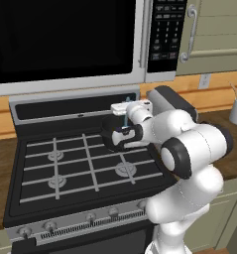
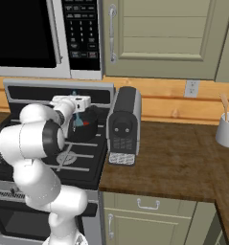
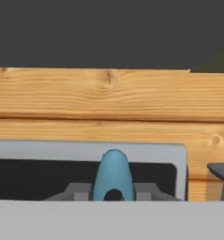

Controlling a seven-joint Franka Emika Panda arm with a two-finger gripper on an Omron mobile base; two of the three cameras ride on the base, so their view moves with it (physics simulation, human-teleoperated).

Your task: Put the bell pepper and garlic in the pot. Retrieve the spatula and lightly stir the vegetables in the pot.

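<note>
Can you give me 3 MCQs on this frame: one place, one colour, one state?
1. Where is the pot?
A. back right burner of the stove
B. on the counter
C. in the microwave

2. What colour is the spatula?
A. red
B. light blue
C. yellow

3. How does the gripper stand?
A. jaws wide, empty
B. jaws shut on the spatula
C. jaws shut on the garlic

Answers: 1 A, the pot sits at the stove's rear right, beside the coffee machine. 2 B, the handle shows blue in the hand view. 3 B, the handle rises between the jaws.
</note>
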